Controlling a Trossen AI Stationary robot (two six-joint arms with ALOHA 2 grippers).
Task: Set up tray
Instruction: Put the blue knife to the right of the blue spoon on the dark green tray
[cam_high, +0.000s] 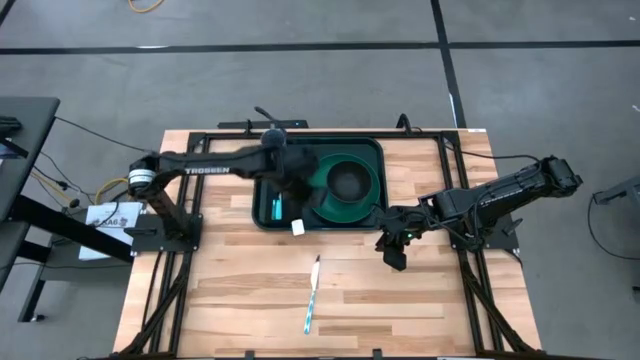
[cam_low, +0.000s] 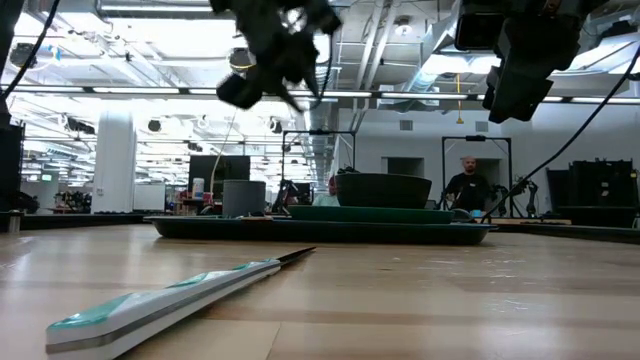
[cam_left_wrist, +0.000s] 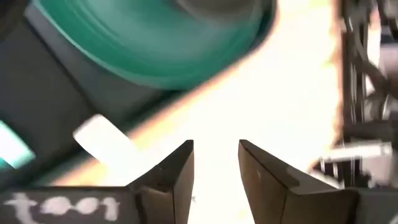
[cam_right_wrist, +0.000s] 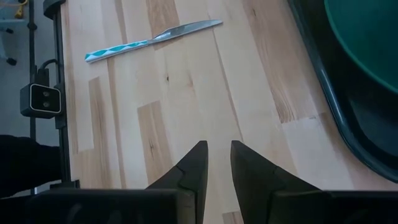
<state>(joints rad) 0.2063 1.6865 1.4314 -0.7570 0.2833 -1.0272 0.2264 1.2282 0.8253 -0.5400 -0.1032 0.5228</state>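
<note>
Wooden table (cam_high: 240, 290), bare across its near half but for a knife. Tray (cam_high: 266, 190) sits at far centre, green plate (cam_high: 365, 207) with a dark bowl (cam_high: 347, 181) inside it on the right portion; left portion already holds teal-handled cutlery. Left gripper (cam_high: 297, 215) hangs over the tray's near edge, fingers a small gap apart, holding nothing; a small white piece (cam_high: 298, 228) lies just beside that edge. Right gripper (cam_high: 392, 252) hovers right of the tray, fingers nearly closed, empty. Knife (cam_high: 312, 293) with a teal handle lies well apart, near side, probably next to fetch
</note>
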